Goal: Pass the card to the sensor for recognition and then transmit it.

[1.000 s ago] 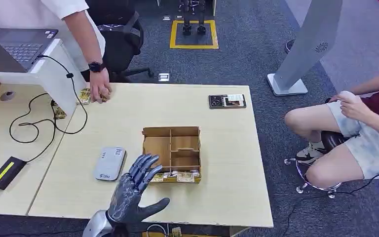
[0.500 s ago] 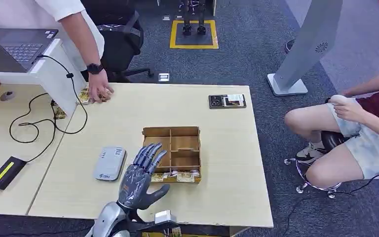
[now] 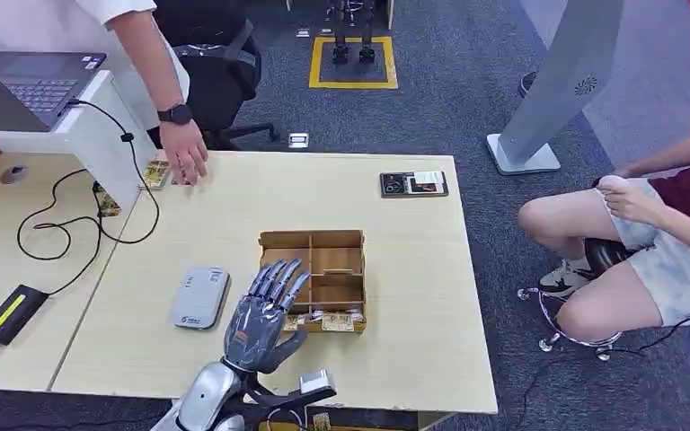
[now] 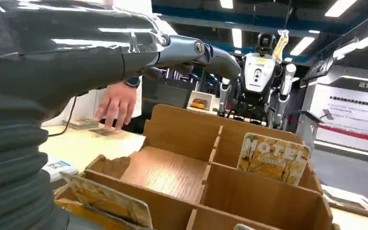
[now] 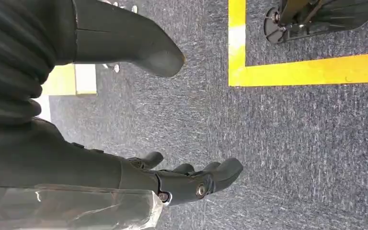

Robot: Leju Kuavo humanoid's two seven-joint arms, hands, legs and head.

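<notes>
The left robot hand [image 3: 263, 310] hovers empty with fingers spread over the front-left of the wooden divider box [image 3: 315, 254] on the desk [image 3: 395, 296], where cards [image 3: 330, 321] stand in the front slot. The grey card reader [image 3: 199, 297] lies just beside it. The right robot hand [image 5: 182, 182] hangs empty over carpet, fingers loosely apart.

On your left a person's hand [image 3: 186, 162] hovers over the far table edge; a laptop [image 3: 31, 81] sits above, a seated person [image 3: 647, 233] at right.

Table [image 3: 413, 269]: box [image 3: 313, 278], sensor [image 3: 199, 297].
</notes>
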